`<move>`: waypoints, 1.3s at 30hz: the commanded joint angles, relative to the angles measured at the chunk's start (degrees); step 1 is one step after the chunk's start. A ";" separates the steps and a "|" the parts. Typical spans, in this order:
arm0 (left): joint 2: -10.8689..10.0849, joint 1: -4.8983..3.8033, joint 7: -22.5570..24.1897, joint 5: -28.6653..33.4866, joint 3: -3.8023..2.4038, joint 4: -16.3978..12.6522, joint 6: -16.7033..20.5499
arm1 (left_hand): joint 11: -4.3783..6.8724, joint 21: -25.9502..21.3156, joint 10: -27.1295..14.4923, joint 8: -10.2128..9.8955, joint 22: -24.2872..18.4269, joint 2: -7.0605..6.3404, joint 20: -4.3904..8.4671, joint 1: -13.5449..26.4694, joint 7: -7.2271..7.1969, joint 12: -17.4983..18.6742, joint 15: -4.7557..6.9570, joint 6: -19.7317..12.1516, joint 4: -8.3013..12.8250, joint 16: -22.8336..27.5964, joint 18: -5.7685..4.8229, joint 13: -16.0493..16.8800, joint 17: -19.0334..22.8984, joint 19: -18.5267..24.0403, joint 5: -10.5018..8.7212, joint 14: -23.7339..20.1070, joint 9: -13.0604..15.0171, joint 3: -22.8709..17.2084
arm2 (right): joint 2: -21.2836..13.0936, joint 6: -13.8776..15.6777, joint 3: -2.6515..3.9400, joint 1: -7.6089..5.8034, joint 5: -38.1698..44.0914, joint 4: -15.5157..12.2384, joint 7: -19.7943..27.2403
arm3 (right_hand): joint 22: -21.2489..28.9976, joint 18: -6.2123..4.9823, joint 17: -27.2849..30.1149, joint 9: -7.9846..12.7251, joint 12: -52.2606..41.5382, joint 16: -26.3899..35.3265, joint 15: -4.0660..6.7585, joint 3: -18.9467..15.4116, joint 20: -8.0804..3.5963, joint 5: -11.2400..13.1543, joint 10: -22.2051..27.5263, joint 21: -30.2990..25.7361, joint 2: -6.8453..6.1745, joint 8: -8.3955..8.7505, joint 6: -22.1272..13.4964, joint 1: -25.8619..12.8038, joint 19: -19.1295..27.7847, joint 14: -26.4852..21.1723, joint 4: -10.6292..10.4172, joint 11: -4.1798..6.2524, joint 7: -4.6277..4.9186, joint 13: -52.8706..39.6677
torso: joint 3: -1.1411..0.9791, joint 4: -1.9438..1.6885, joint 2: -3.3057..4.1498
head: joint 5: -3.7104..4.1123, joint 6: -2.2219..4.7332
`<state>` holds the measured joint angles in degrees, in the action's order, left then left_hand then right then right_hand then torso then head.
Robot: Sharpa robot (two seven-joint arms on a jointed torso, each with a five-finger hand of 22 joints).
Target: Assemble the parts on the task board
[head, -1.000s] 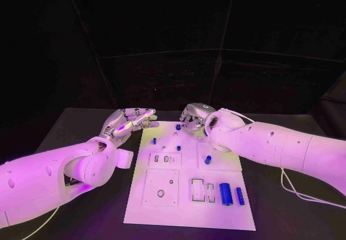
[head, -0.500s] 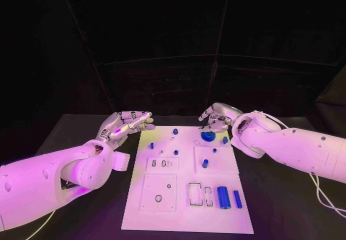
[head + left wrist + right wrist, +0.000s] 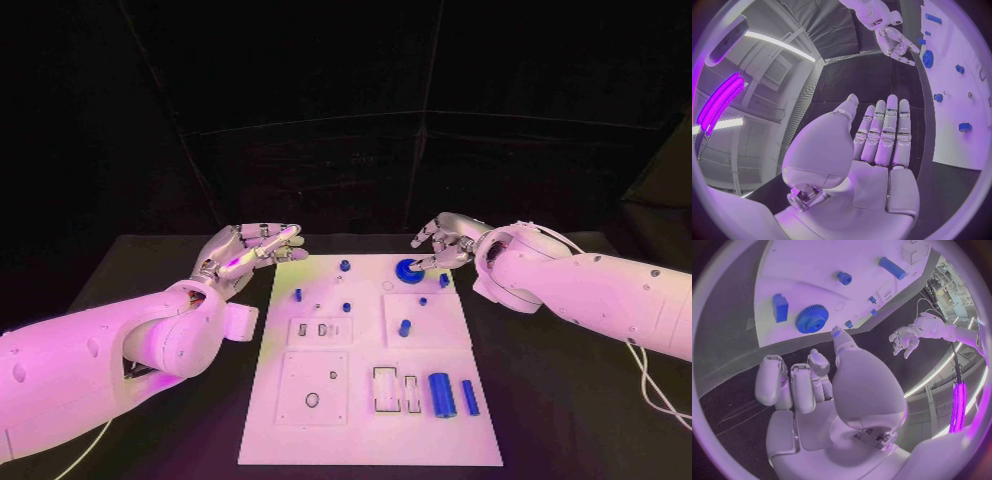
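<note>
White rectangular task board [image 3: 433, 420] flat on black table [image 3: 577, 420], mid-scene, long axis running near to far. Looks rigid and smooth; presumably stays put under light pressing, not a thing to lift.

Left silver many-fingered hand [image 3: 248, 249] held above table just off board's far-left corner, fingers extended and close together, grasping nothing. Right silver many-fingered hand [image 3: 449, 240] at board's far-right corner, fingers loosely spread, nothing between them; hovering just beside gear, contact not resolvable.

Blue toothed gear wheel [image 3: 811, 318] lying flat on board's far-right area. Judged hard plastic, light, stiff; teeth give purchase, so rim pinch across opposite edges seems best. Flat pose leaves little edge to get under.

Large blue cylinder [image 3: 441, 394] lying on board's near-right part, slimmer blue rod [image 3: 470, 397] just right of it. Probably light, smooth, prone to roll; pinch across mid-length.

Small blue rectangular block [image 3: 780, 307] beside gear. Flat faces, easy pinch on opposite sides.

Small blue pegs [image 3: 405, 328] scattered or standing mid-board and far-left. Tiny, likely slippery; fingertip pinch only.

No brands, labels or legible writing on board or parts.
</note>
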<state>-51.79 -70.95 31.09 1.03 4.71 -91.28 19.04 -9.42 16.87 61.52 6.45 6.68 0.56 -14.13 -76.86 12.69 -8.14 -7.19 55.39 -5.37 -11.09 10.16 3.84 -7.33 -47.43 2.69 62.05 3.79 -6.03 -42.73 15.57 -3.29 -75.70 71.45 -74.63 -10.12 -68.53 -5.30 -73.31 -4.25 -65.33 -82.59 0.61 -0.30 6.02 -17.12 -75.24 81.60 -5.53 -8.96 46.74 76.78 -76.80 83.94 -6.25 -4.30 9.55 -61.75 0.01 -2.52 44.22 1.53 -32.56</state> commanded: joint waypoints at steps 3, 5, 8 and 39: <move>0.33 0.02 0.52 0.25 -0.04 0.48 -1.10 | -0.23 -0.15 0.05 -0.21 -0.10 -0.04 0.01 0.03 0.31 0.24 -0.23 0.08 0.31 0.24 0.41 -0.01 -0.09 -0.51 0.32 0.00 -0.01 0.09 | 1.13 -2.91 0.04 0.01 1.57 1.45 -2.44 | -0.98 1.09 -1.02 0.11 -1.91 -0.60 -0.52 -0.59 0.11 -0.84 -0.87 0.57 0.24 -0.49 -0.63 1.12 -0.89 3.31 -0.17 -0.04 0.08 -2.08 | 0.03 -0.03 0.05 | 0.09 -0.10; 0.42 0.03 0.52 0.25 -0.04 0.61 -1.13 | -0.23 -0.15 0.05 -0.21 -0.10 -0.04 0.01 0.03 0.31 0.24 -0.23 0.08 0.31 0.24 0.41 -0.01 -0.09 -0.51 0.32 0.00 -0.01 0.09 | 1.56 -3.09 0.03 0.04 1.70 1.94 -2.71 | -1.85 1.26 -1.73 0.10 -3.06 -0.96 -0.53 -0.65 0.15 -0.91 -1.39 0.95 0.45 -0.71 -0.74 1.49 -1.40 3.43 -0.16 -0.03 0.05 -3.31 | 0.12 -0.06 0.01 | 0.19 -0.15; 0.52 0.04 0.51 0.25 -0.04 0.73 -1.19 | -0.23 -0.15 0.05 -0.21 -0.10 -0.04 0.01 0.03 0.31 0.24 -0.23 0.08 0.31 0.24 0.41 -0.01 -0.09 -0.51 0.32 0.00 -0.01 0.09 | 2.15 -3.61 0.03 0.10 2.06 2.54 -3.15 | -3.46 1.57 -2.77 0.06 -4.89 -1.47 -0.51 -0.78 0.16 -0.94 -2.32 1.64 0.69 -1.10 -0.68 1.86 -2.34 3.60 -0.15 0.03 -0.06 -5.30 | 0.14 -0.11 0.03 | 0.26 -0.25; 0.62 0.06 0.35 0.25 -0.04 1.08 -1.34 | -0.23 -0.15 0.05 -0.21 -0.10 -0.04 0.01 0.03 0.31 0.24 -0.23 0.08 0.31 0.24 0.41 -0.01 -0.09 -0.51 0.32 0.00 -0.01 0.09 | 3.39 -4.92 0.02 0.71 5.19 3.06 -5.38 | -12.69 3.40 -6.56 -0.26 -9.70 -3.19 -0.05 0.23 -0.24 1.05 -4.31 5.46 3.00 -4.26 3.47 3.28 -7.80 4.08 -0.27 0.66 -0.84 -10.87 | 0.12 -0.07 -0.02 | 0.30 -0.86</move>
<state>-51.23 -70.83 31.06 1.19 4.73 -90.15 18.44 -9.42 16.87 61.52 6.45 6.65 0.56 -14.13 -76.86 12.69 -8.15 -7.18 55.39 -5.37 -11.10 10.17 3.84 -7.36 -47.43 2.69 62.05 3.79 -6.03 -39.44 10.23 -3.23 -75.01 75.58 -71.55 -14.78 -74.93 -2.62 -74.93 -4.42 -74.89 -85.48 0.61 -0.33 5.63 -16.33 -79.14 86.92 -2.92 -13.01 49.88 79.99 -83.57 83.94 -6.52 -3.68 8.70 -72.51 0.12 -2.61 44.21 1.87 -33.35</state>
